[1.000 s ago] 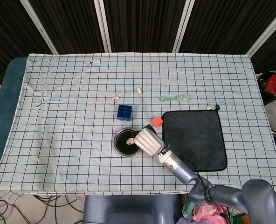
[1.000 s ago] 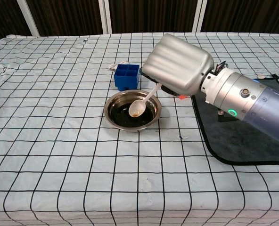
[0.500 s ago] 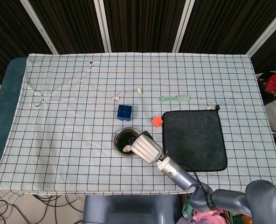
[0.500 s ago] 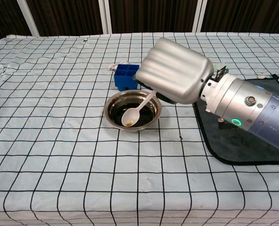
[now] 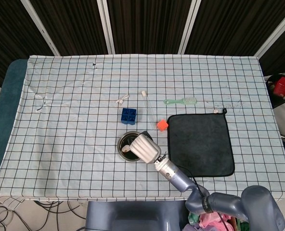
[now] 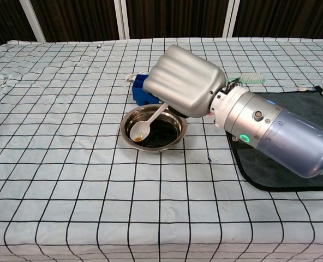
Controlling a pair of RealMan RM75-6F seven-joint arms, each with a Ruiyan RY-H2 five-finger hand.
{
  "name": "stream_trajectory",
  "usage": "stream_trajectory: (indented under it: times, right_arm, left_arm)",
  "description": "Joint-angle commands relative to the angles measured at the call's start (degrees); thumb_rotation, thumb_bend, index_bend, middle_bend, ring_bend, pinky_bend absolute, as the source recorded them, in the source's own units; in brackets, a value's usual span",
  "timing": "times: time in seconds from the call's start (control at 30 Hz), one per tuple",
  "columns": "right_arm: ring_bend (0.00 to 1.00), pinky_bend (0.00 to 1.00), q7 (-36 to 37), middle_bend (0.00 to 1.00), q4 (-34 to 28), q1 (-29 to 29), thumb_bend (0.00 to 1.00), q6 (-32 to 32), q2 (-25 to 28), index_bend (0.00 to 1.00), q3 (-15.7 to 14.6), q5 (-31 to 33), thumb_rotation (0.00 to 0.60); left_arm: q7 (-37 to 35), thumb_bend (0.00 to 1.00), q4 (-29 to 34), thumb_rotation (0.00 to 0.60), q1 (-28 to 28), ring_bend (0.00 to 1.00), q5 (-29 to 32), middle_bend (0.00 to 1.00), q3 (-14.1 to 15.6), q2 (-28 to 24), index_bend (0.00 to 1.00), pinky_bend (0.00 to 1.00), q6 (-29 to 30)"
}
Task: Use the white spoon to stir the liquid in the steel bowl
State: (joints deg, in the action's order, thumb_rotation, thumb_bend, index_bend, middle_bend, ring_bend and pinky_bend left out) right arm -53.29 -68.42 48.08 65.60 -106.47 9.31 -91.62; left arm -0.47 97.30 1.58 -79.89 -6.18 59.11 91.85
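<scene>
The steel bowl [image 6: 171,138] [image 5: 123,142] sits mid-table with dark liquid in it. My right hand [image 6: 184,81] [image 5: 144,148] hovers over the bowl's right side and grips the white spoon [image 6: 147,123] by its handle. The spoon's head [image 5: 126,148] lies low in the bowl's left part, at the liquid. The fingers are hidden under the back of the hand. My left hand shows in neither view.
A blue compartment box [image 6: 140,89] [image 5: 129,116] stands just behind the bowl. A black cloth mat [image 5: 200,143] [image 6: 281,176] lies to the right, an orange cube [image 5: 162,125] at its corner. A green brush [image 5: 181,101] and small white items [image 5: 122,99] lie farther back.
My right hand has swung left over the bowl, sweeping the spoon's head from the bowl's middle to its left side.
</scene>
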Motion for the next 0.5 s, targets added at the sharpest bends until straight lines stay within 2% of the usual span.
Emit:
stream_trajectory:
  times: [0.03,0.5]
  right_arm:
    - [1.00,1.00,0.61,0.90,2.28,0.63,0.38,-0.40,-1.48,0.70,0.55,0.50,0.600]
    - [1.00,1.00,2.36,0.90,9.02,1.63,0.38,-0.37,-3.87,0.70,1.38,1.16,0.600]
  left_arm:
    - [-0.06,0.22,-0.01,0.600,0.01,0.00,-0.02,0.00,0.02,-0.03,0.09,0.00,-0.02]
    - [0.07,0.22,-0.05,0.600,-0.03,0.00,0.07,0.00,-0.02,0.01,0.09,0.00,-0.09]
